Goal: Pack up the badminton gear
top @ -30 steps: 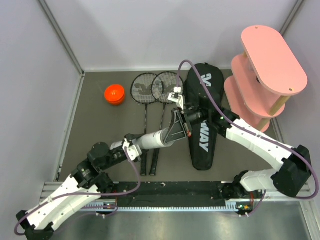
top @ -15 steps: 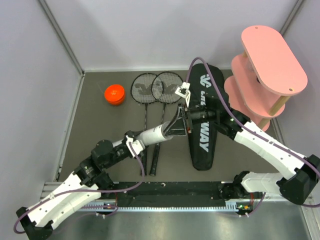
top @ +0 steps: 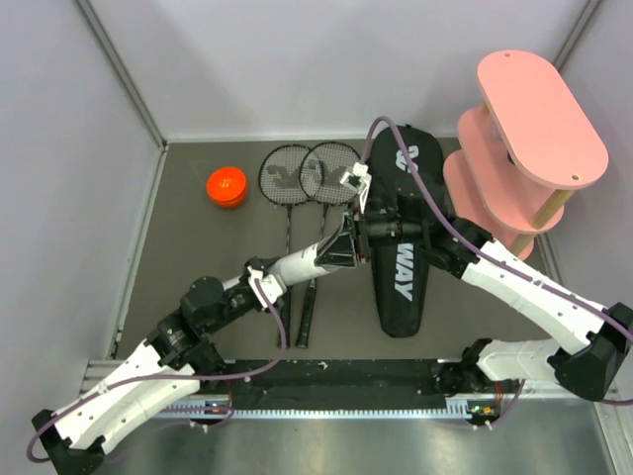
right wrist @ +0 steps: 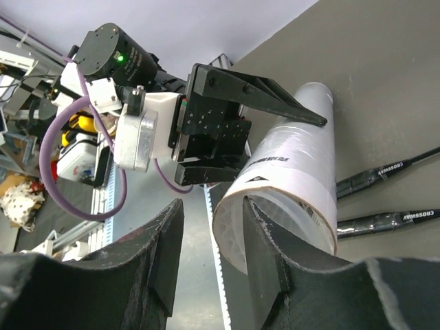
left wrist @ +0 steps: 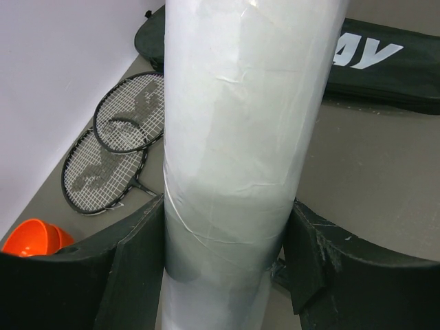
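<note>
My left gripper (left wrist: 227, 254) is shut on the long white tube (left wrist: 240, 124), which it holds slanted above the floor (top: 307, 262). The tube's open mouth (right wrist: 275, 220) faces my right gripper (right wrist: 213, 254), which stands open. One finger is in front of the mouth, the other is outside it, and the rim sits in the gap. A white ribbed shape like shuttlecock feathers shows inside the mouth. The stacked orange bowls lie at the back left. Two black rackets (top: 309, 173) lie side by side, left of the black bag (top: 401, 272).
The pink tiered shelf (top: 529, 129) stands at the back right, close to the bag's head. Grey walls close in the left, the back and the right. The racket handles (right wrist: 385, 179) reach toward the near rail under the tube.
My right gripper has gone from shut to open at the tube's mouth and shifted slightly. The left arm has turned the tube a little.
</note>
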### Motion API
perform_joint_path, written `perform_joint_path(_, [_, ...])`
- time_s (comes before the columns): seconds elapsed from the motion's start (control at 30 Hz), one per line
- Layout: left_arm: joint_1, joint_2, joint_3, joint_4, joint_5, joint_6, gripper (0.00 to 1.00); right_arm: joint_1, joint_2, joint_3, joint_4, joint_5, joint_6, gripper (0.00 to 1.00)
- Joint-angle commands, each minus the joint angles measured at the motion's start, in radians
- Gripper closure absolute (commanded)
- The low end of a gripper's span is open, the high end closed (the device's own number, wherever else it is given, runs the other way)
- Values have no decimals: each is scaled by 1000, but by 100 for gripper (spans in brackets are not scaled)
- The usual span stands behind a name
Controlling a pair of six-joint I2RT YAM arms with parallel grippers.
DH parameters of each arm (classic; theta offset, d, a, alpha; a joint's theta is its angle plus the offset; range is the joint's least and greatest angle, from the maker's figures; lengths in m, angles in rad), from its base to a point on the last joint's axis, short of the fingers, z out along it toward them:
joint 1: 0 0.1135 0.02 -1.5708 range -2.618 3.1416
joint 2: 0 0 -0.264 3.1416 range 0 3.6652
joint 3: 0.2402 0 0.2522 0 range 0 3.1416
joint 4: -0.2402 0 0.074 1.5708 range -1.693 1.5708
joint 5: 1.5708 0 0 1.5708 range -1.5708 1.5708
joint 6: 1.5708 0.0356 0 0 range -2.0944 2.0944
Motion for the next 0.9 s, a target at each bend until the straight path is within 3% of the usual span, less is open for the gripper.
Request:
perform_joint_path(0.0, [-5, -8, 50, 81, -7, -7, 100, 40, 9, 68, -25, 111, -49, 60])
perform_joint_path(0.37, [-4, -8, 48, 80, -52, -10, 100, 47, -24, 74, -30, 148, -60, 59])
perform_joint_path(0.53, [-5, 47, 62, 74, -199, -27, 100, 21, -14, 67, -30, 195, -53, 51])
perform_joint_path(0.63, [-2, 141, 101, 19, -291, -38, 100, 4, -23, 38, -37, 302, -54, 44])
perform_joint_path(0.73, [-4, 214, 129, -14, -317, -46, 100, -25, -34, 1, -37, 356, -54, 41])
perform_joint_path(0.87, [-4, 178, 108, 14, -265, -44, 100, -62, -69, -53, -39, 412, -45, 39])
